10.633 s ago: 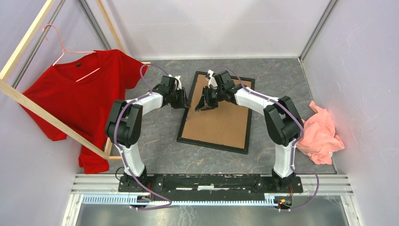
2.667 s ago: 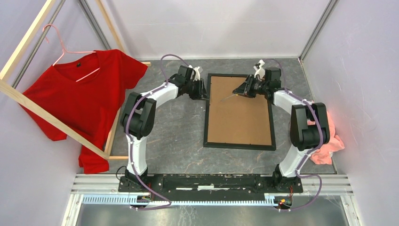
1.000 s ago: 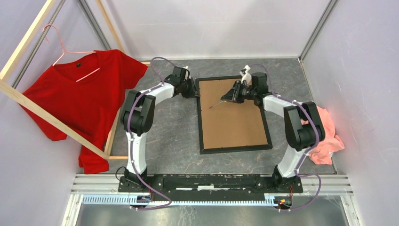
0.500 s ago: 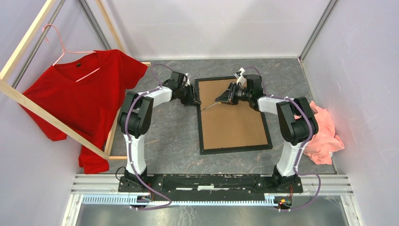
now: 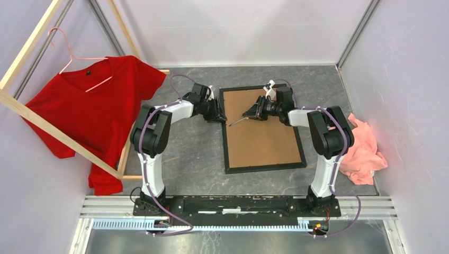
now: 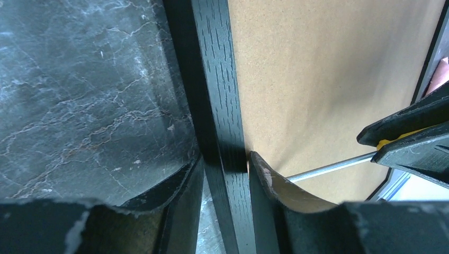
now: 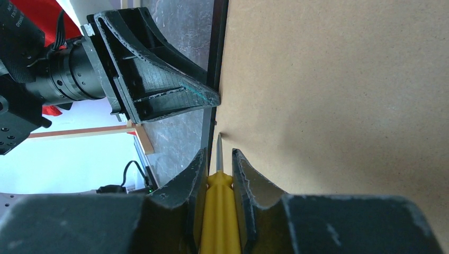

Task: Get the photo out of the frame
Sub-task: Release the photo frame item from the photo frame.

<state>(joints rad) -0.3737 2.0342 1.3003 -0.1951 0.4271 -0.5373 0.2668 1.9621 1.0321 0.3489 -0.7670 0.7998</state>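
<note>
The black frame [image 5: 265, 167] lies face down on the table with its brown backing board [image 5: 262, 140] up. The photo is hidden under the board. My left gripper [image 5: 217, 115] is shut on the frame's left rail near the far corner. In the left wrist view its fingers [image 6: 267, 182] straddle the rail [image 6: 214, 79]. My right gripper [image 5: 252, 113] is shut on a yellow-handled screwdriver [image 7: 218, 211]. It holds it low over the board [image 7: 344, 79]. The metal tip [image 7: 219, 137] points at the board's edge by the left rail, just below the left gripper [image 7: 159, 90].
A red T-shirt [image 5: 90, 111] on a pink hanger hangs from a pale wooden rack [image 5: 58, 140] at the left. A crumpled pink cloth [image 5: 362, 148] lies at the right by the wall. Walls close in the back and sides.
The frame has swung from tilted to nearly square and shifted right with my left gripper on it. Over the last second the right gripper moved left, bringing the screwdriver tip closer to the left rail.
</note>
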